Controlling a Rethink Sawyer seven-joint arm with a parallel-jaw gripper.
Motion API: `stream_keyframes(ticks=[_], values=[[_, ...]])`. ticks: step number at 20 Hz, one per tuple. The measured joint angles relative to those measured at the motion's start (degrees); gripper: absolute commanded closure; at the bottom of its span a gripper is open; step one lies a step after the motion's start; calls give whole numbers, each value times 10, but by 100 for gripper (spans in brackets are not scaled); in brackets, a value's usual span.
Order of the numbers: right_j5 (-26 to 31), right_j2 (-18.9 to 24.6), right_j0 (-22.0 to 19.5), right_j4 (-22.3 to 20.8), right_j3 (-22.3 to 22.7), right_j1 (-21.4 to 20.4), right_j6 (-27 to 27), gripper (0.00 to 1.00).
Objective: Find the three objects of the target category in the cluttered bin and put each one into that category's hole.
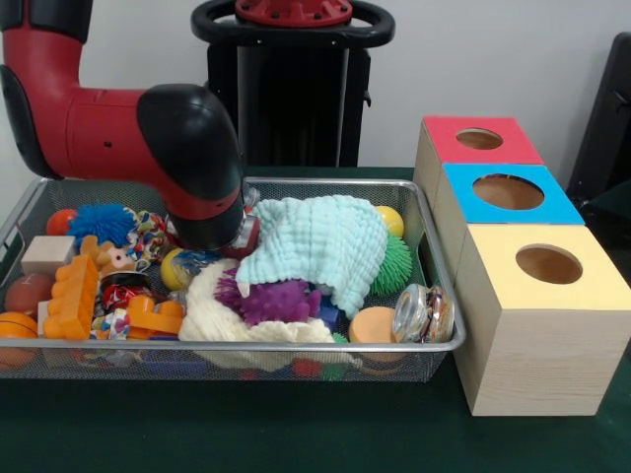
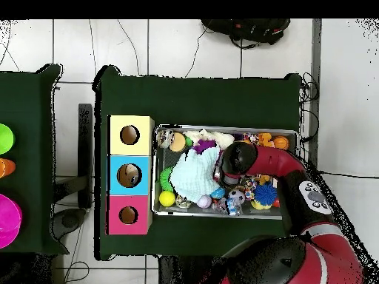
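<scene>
Down in the wire mesh bin (image 1: pixel 434 347), the red and black arm (image 1: pixel 148 133) had its wrist buried among the toys, and the gripper (image 1: pixel 229 241) was hidden beneath the black elbow housing, so whether its pincer stood apart, together or clamped on something could not be told. In the front view the bin sat on the dark green table (image 1: pixel 246 434), just left of three wooden boxes: the yellow-topped box (image 1: pixel 547 264) nearest, the blue-topped box (image 1: pixel 508 193) behind it, and the red-topped box (image 1: pixel 480 140) farthest, each with a round hole in its top. A pale mint waffle cloth (image 1: pixel 320 246) lay draped over the bin's middle, touching the arm's lower end on its left. Below the cloth sat a purple spiky ball (image 1: pixel 276 299) on a cream yarn mop (image 1: pixel 212 317). A green spiky ball (image 1: pixel 394 266) and a yellow ball (image 1: pixel 391 219) lay right of the cloth. At the bin's left were an orange building block (image 1: pixel 74 296), a blue spiky ball (image 1: pixel 102 223) and a beige block (image 1: pixel 46 253). A clear jar (image 1: pixel 424 313) rested at the near right corner, beside an orange disc (image 1: pixel 372 324). Overhead, the arm (image 2: pixel 285 174) reached into the bin (image 2: pixel 222 214) from the robot's base side.
</scene>
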Motion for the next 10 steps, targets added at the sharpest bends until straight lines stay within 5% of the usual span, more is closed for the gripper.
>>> stream_keyframes(ticks=[10], values=[[7, 3, -1, 0, -5, 4, 0, 0]])
